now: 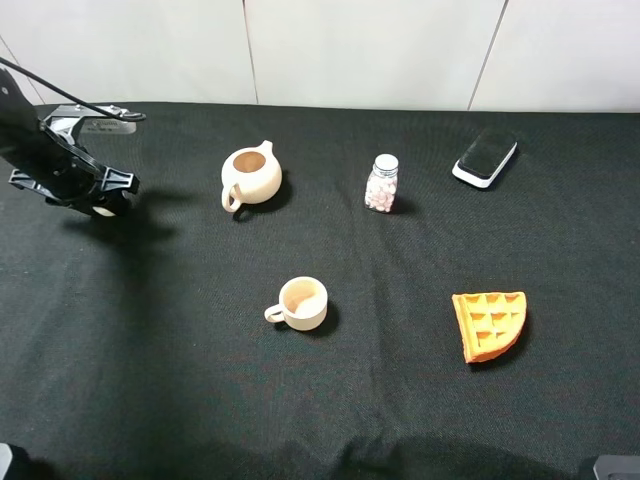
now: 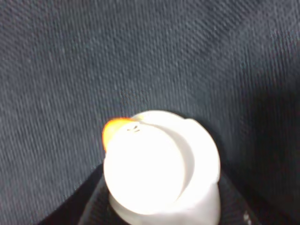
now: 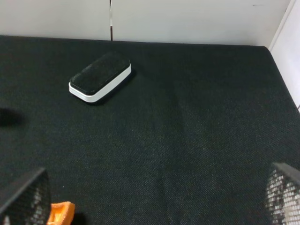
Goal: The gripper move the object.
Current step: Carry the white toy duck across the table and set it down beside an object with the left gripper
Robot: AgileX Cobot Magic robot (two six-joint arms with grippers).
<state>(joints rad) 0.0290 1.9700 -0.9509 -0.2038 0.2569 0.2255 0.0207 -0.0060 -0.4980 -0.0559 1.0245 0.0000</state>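
My left gripper (image 1: pixel 98 196) is at the far left of the table, left of the teapot (image 1: pixel 250 175). It is shut on the object, a small rounded white thing with an orange part, held just above the black cloth. In the left wrist view the object (image 2: pixel 159 164) fills the lower middle, very close and glaring, with the dark fingers only partly showing beneath it. The teapot stands open, without a lid. My right gripper (image 3: pixel 154 199) is open and empty, its mesh fingertips (image 3: pixel 26 197) wide apart over bare cloth.
A cream handled cup (image 1: pixel 300 303) stands mid-table. A jar of pink-white pieces (image 1: pixel 381 183) stands right of the teapot. A black-and-white eraser (image 1: pixel 486 157) lies at the back right, also in the right wrist view (image 3: pixel 99 77). An orange waffle wedge (image 1: pixel 490 324) lies front right.
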